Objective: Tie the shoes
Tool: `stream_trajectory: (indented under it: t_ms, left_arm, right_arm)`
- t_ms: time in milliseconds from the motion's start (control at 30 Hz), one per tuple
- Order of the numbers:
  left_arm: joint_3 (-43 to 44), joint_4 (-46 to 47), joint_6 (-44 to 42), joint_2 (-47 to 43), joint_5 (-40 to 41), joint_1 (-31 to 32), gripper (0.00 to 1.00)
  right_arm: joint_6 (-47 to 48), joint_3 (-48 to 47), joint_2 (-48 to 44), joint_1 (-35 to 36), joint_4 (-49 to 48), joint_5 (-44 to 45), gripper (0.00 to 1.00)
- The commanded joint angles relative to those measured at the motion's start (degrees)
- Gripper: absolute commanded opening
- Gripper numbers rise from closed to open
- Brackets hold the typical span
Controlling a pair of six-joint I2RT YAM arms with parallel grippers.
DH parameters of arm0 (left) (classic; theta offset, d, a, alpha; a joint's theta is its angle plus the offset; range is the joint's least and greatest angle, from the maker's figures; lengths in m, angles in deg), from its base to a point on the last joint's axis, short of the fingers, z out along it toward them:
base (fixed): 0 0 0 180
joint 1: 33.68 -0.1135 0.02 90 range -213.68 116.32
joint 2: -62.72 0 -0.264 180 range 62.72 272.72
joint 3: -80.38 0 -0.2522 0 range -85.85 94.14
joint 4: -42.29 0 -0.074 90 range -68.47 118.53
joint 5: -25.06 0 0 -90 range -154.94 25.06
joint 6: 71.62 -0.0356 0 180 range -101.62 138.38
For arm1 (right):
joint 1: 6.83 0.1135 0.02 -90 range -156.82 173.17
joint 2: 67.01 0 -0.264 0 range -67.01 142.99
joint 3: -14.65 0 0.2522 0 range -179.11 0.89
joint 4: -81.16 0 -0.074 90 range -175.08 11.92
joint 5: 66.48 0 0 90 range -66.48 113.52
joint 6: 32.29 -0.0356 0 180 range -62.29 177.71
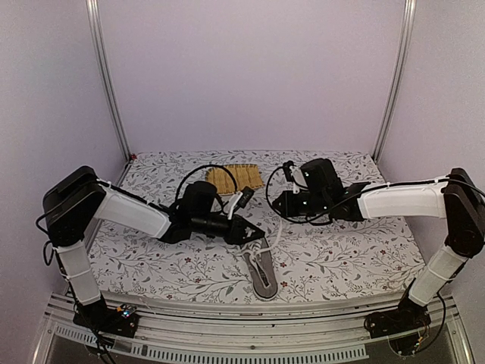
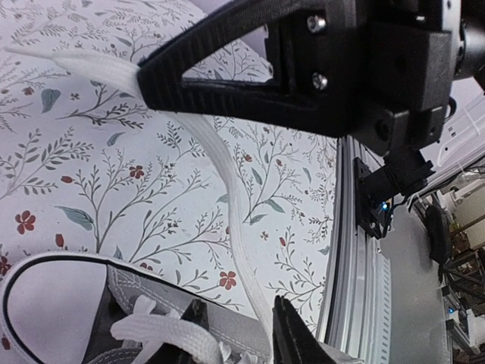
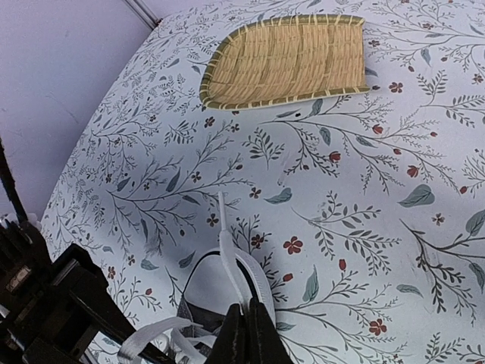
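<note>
Table: I see a flat table (image 1: 356, 258) under a cloth with little leaves and red flowers. It fills the middle of the top view.
Room: plain pale walls (image 1: 250, 68) stand on three sides. A shiny pole (image 1: 106, 76) runs up each back corner, and a metal rail (image 1: 227, 318) runs along the bottom edge.
Mat: a yellow woven mat (image 1: 235, 177) lies at the back, upper middle of the top view, well apart from the shoe.
Shoe: my small grey shoe (image 1: 263, 274) sits on its white sole in the lower middle of the top view, near the rail.
Left gripper: the left gripper (image 1: 247, 232) hangs low, just up and left of the shoe. Its fingers are spread apart. The first lace (image 2: 235, 205) runs through the gap. I cannot tell if it rubs on them.
Right gripper: the right gripper (image 3: 248, 322) is up and right of the shoe in the top view. Its fingers are pressed together, pinching the second lace (image 3: 226, 254) at the bottom middle of its own view, with the shoe well below the tips.
</note>
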Motion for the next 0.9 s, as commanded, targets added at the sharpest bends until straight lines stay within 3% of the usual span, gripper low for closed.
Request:
stream_trajectory:
  t_ms: [0, 500, 867]
  left_arm:
    - [1.85, 0.1, -0.58, 1.34, -1.64, 0.38, 0.3]
    - [4.99, 0.18, -0.14, 4.26, -2.3, 0.87, 0.4]
    - [8.18, 0.58, 0.29, 6.27, -3.14, 1.28, 0.41]
  right_arm:
    - [-0.38, -3.56, 1.18, -0.1, -2.2, -2.35, 0.02]
    - [-1.72, -7.07, 1.16, -0.08, -3.5, -5.36, 0.02]
    - [-2.5, -8.26, 1.73, -0.11, -3.58, -6.18, 0.02]
